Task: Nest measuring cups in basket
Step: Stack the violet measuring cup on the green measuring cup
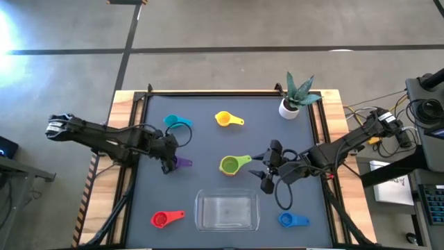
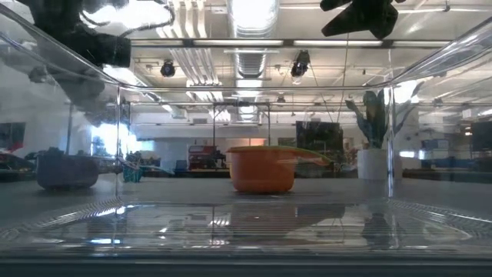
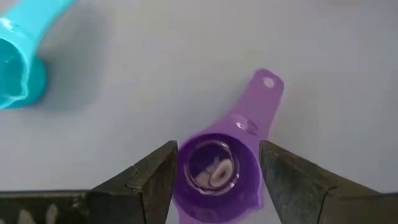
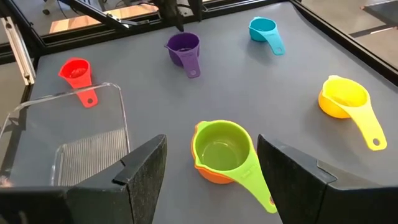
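My left gripper [image 1: 168, 161] [image 3: 217, 149] is open and points down at the purple cup [image 1: 182, 162] [image 3: 217, 171], one finger above each side of its bowl. The cup stands on its base on the mat. My right gripper [image 1: 267, 170] [image 4: 211, 140] is open and raised just right of the green cup [image 1: 231, 164] [image 4: 222, 148], which sits nested in the orange cup [image 2: 261, 171]. The teal cup [image 1: 175, 122], yellow cup [image 1: 224, 119], red cup [image 1: 161, 219] and blue cup [image 1: 288, 220] lie apart on the mat. The clear basket [image 1: 227, 212] stands at the near edge with no cup in it. My left gripper comes at the purple cup's bowl [image 3: 186, 186] from above, its fingers [image 3: 155, 177] still well clear over it. They do not touch it. The cup rests upright on the mat, its handle [image 3: 264, 93] pointing away from the fingers.
A white pot with a plant [image 1: 291, 104] stands at the far right corner of the mat. A raised dark frame [image 1: 139, 104] borders the mat. Cables lie right of the table. Open mat lies between the cups and around the basket.
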Motion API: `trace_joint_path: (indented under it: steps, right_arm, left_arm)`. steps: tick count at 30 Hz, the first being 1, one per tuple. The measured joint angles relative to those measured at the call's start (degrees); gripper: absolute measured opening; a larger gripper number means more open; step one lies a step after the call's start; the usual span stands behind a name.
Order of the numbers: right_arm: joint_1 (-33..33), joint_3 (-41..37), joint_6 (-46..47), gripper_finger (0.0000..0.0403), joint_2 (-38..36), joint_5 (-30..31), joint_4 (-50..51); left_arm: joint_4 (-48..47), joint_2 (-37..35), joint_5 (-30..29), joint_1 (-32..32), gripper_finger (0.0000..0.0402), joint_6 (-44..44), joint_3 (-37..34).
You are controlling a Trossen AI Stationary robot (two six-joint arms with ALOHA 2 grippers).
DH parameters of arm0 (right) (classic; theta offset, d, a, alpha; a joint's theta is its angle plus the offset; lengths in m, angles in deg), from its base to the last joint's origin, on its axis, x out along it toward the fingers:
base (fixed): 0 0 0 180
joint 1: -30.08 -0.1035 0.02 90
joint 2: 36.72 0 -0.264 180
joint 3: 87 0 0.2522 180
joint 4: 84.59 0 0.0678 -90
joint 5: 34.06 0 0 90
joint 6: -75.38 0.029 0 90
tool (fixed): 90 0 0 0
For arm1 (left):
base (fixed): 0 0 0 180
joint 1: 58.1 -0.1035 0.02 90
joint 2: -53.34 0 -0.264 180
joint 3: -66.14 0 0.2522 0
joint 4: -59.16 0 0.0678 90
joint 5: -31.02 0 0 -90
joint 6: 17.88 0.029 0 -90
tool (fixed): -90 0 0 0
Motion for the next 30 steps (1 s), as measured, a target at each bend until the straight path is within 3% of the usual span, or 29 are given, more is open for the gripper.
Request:
trace_joint_path:
  steps: [6, 17, 21, 27, 30]
  right_arm:
    - [0.0, 0.0, 0.4, 0.0237, 0.0, 0.0, 0.0]
    - [0.0, 0.0, 0.4, 0.0237, 0.0, 0.0, 0.0]
    - [0.0, 0.0, 0.4, 0.0237, 0.0, -0.2, 0.1]
    - [0.0, 0.0, 0.4, 0.0237, 0.0, -0.4, 0.1]
    - [0.0, 0.0, 0.4, 0.0237, 0.0, -0.6, 0.2]
  left_arm:
    - [-1.1, 4.3, 4.0, -3.3, 0.0208, 0.7, -2.5]
    - [-0.9, 12.1, 4.5, -8.7, 0.0198, 0.7, -4.4]
    - [-0.9, 14.9, 4.8, -8.7, 0.0151, 0.8, -4.4]
    - [0.2, 16.5, 7.6, -8.7, 0.0017, 0.8, -4.3]
    - [0.0, 15.8, 8.6, -8.7, 0.0006, 1.4, -2.2]
